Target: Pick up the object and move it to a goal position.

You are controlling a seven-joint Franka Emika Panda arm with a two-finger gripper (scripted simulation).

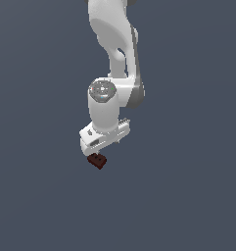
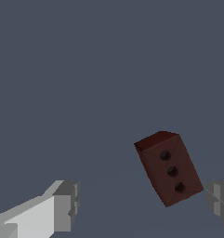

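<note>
One block [image 2: 169,169] is shown between the spread fingers [image 2: 64,204] of the tool [image 1: 101,147], not yet pinched; lifting and carrying to the goal are left.

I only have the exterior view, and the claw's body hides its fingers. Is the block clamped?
Observer: No. In the wrist view the claw is open. The block sits between its fingers, much nearer one of them.
Operator: Is it square to them?
Observer: No, it lies skewed to the line between the fingers.
Operator: Which face does the wrist camera see?
Observer: The one with three dark holes in a row.
</note>
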